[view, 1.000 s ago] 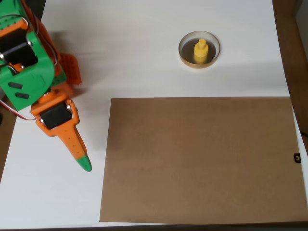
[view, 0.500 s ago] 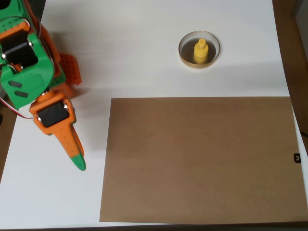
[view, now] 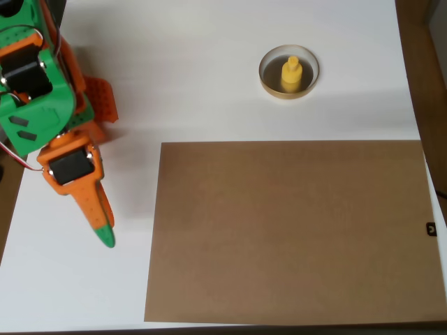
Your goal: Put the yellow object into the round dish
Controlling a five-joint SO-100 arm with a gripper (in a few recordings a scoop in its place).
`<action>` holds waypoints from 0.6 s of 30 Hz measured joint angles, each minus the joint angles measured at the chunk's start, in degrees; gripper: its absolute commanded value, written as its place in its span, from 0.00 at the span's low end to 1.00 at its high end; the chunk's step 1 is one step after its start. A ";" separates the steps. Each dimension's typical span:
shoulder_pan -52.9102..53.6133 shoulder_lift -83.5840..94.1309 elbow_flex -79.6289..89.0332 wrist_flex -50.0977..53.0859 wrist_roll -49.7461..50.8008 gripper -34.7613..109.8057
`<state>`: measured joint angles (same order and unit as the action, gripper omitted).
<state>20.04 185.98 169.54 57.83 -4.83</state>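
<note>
Overhead view: yellow object [view: 291, 73] upright inside round dish [view: 268, 84], far right of centre on white table [view: 195, 70]; orange-green gripper [view: 103, 236] at left edge, well apart, holding nothing, beside brown sheet [view: 290, 230].

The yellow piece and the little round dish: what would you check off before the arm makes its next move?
1. Yellow object inside the round dish: ok.
2. Yellow object upright, knob up: ok.
3. Dish wholly on the white table, off the brown sheet: ok.
4. Gripper far from the dish, at the picture's left: ok.
5. Gripper holds nothing: ok.
6. Jaws open or shut: cannot tell.
</note>
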 measured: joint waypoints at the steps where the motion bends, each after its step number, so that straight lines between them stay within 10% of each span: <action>1: 0.35 0.00 0.09 0.00 0.53 0.41; 18: 6.50 0.18 0.09 1.93 3.52 0.24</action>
<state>26.54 186.15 169.63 59.77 -1.32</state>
